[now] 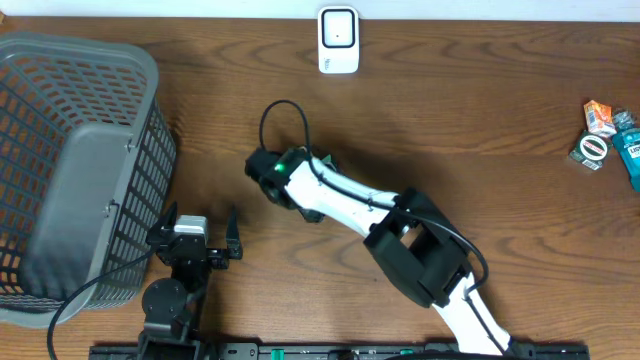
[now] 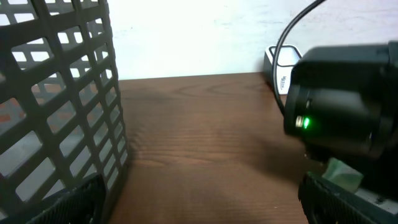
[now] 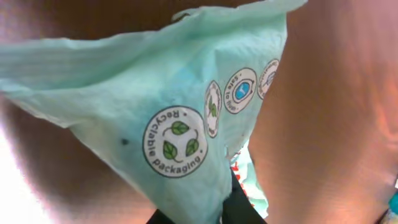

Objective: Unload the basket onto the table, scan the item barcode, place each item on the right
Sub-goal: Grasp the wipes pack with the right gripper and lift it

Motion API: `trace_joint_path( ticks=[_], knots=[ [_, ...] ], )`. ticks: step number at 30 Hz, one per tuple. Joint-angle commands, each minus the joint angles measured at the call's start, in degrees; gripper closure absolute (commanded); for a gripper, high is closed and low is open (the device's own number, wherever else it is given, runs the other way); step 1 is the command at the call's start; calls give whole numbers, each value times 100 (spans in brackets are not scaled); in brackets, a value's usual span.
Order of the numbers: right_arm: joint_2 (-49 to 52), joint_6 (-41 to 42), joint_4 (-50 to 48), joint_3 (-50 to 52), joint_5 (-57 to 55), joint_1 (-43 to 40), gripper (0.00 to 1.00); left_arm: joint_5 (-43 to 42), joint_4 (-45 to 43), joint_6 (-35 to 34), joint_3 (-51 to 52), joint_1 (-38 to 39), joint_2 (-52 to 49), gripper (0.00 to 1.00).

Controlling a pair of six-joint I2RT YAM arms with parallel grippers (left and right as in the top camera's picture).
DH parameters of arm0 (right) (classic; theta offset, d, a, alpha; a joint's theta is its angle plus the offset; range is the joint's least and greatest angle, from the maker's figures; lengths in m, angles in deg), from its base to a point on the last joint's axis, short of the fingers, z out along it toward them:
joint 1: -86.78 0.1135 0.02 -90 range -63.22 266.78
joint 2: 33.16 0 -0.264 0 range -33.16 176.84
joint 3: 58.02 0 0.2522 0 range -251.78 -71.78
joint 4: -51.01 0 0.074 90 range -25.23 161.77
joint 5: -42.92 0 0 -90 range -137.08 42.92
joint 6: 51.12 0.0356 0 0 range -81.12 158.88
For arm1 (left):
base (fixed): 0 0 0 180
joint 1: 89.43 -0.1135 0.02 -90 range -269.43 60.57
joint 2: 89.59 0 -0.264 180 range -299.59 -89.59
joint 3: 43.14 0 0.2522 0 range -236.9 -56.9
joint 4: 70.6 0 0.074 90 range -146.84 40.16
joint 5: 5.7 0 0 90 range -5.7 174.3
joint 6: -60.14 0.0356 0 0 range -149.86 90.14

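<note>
Mint-green film pouch (image 3: 155,93) right up against the right wrist lens: crumpled, glossy, with round leaf badges about packaging printed across it. The right gripper (image 1: 268,178) has its black fingers (image 3: 239,208) pressed together on the pouch's lower edge, a firm pinch with no gap to see.

From above, the pouch is hidden under that gripper's black head. The head sits on the robot's side of the white barcode scanner (image 1: 338,40), a little to its left and well apart from it, over the dark brown wooden table (image 1: 480,90). The scanner stands upright at the table's far edge, its face turned towards the arms.

A small green light (image 2: 303,122) glows on the right arm's black wrist. In the left wrist view a sliver of the pouch peeks out beneath that wrist, and the scanner's white body shows just behind it.

Over to the left gripper (image 1: 200,238), farther from the scanner again and more to its left. Its fingers are spread wide with bare wood between them. It sits just beside the tall grey plastic mesh basket (image 1: 60,60), which stands well to the scanner's left.

Far to the scanner's right, at the table's edge, a small orange-and-white packet (image 1: 599,116) and a teal bottle (image 1: 628,152) lie close together.
</note>
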Motion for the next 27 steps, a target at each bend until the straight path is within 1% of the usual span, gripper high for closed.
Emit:
trace_joint_path(
  ticks=[1,4,7,11,15,16,18,19,22,27],
  knots=[
    [-48,-636,269,-289,1963,-260,99,74,205,-28,118,-13,11,2],
    [-503,-1268,400,-535,3018,-592,99,74,205,-28,118,-13,11,2],
    [-960,-2024,431,-542,4286,-1014,99,74,205,-28,118,-13,11,2],
    [-1263,-3025,713,-542,6013,-1670,99,74,205,-28,118,-13,11,2],
    [-1246,-4811,1307,-413,7932,-2249,99,74,205,-28,118,-13,11,2],
    [-1246,-5084,1392,-354,8174,-2321,99,76,205,-28,118,-13,11,2],
    [-1246,-6033,1718,-170,8782,-2487,99,76,205,-28,118,-13,11,2],
    [-1246,-6594,1875,-46,9012,-2551,99,74,205,-28,118,-13,11,2],
    [-1246,-7921,2212,280,9543,-2638,99,74,205,-28,118,-13,11,2],
    [-1246,-9934,2330,933,10061,-2601,99,76,205,-28,118,-13,11,2]
  ],
)
